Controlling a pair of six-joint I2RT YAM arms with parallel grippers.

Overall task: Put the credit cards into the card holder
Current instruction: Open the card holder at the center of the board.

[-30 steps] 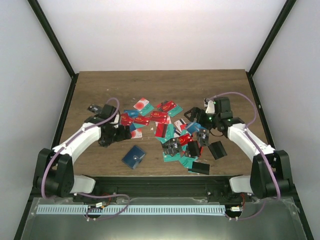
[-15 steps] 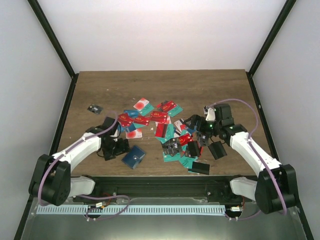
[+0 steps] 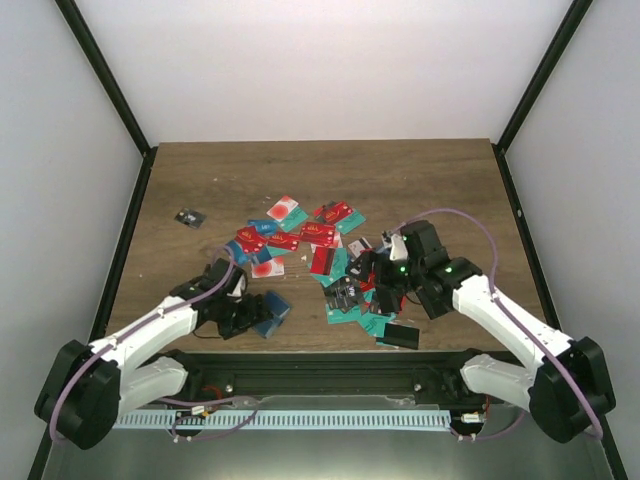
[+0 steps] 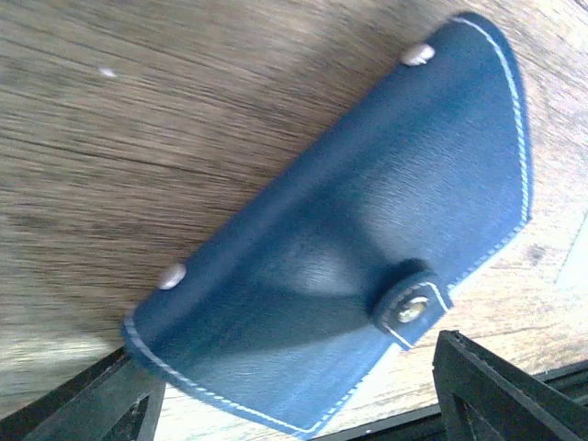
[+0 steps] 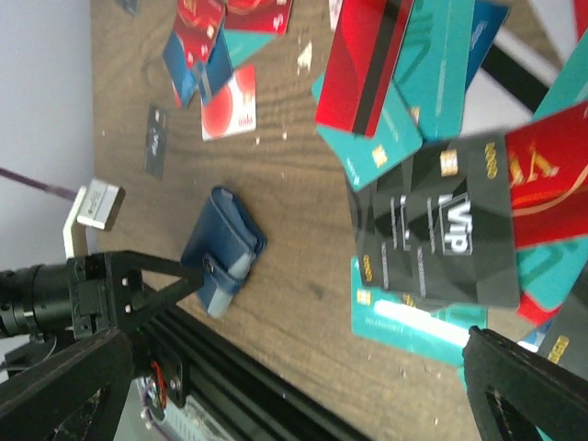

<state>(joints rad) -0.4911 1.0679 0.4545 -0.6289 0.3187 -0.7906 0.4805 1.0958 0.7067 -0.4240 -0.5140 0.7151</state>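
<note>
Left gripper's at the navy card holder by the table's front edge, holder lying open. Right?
Not open. The card holder is folded shut, its snap tab wrapped over the edge, as the left wrist view shows. The left gripper is at it, near the table's front edge.

Both arms share one build: the left arm [image 3: 150, 330] and the right arm [image 3: 497, 310] have smooth white shells along their long links, with bulky matte-black housings at the joints and bases. A thin purple cable [image 3: 452, 213] runs in a loose loop along each arm from wrist to base. Small green lights [image 3: 401, 268] glow on the right arm's black wrist. The left gripper [image 3: 262, 312] and right gripper [image 3: 368, 282] are black, their fingers [image 5: 528, 386] flat and angular. A small white block [image 5: 96, 204] sits on the left wrist.
</note>
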